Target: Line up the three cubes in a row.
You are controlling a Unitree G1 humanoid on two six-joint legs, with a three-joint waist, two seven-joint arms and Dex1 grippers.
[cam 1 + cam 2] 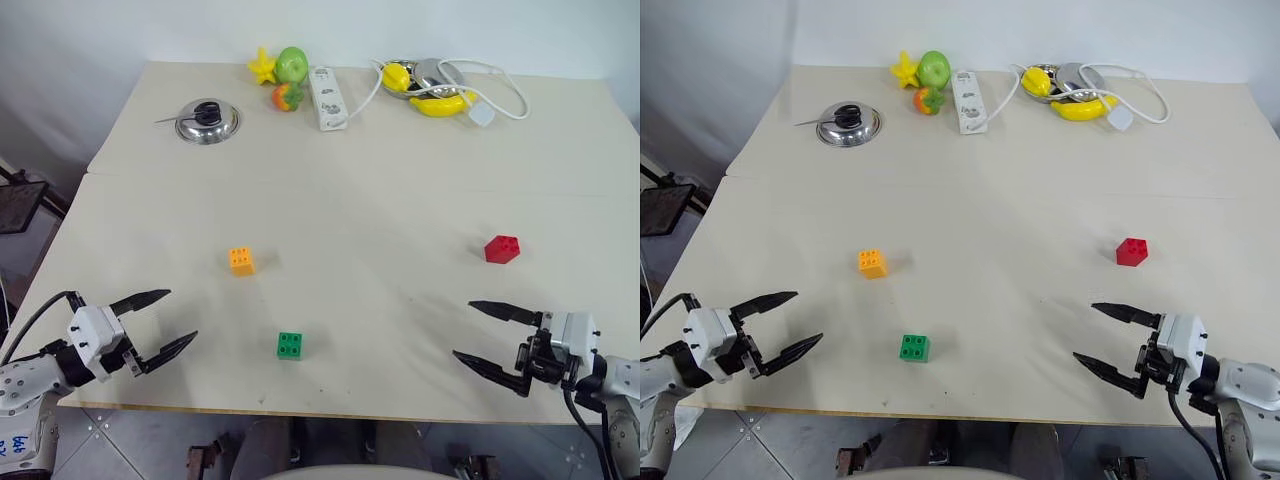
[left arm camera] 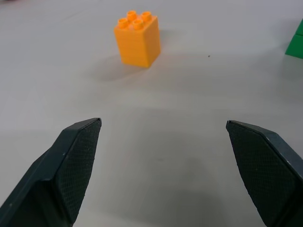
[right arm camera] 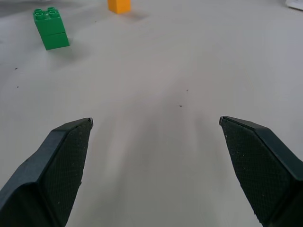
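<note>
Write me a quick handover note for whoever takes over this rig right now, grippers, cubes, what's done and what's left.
Left gripper: open, empty, near the table's front left edge.
Right gripper: open, empty, near the front right edge.
Orange cube: left of centre. Green cube: closer to the front edge, to the right of the left gripper. Red cube: far off to the right, beyond the right gripper.
Done: nothing; the cubes lie scattered, apart.
Left: bring all three into one row, probably the red one over first.

A pale beige tabletop, made of two boards meeting at a seam across its width, stands against a plain white wall. Grey tiled floor shows below its near edge, and a dark metal frame stands to its left.
</note>
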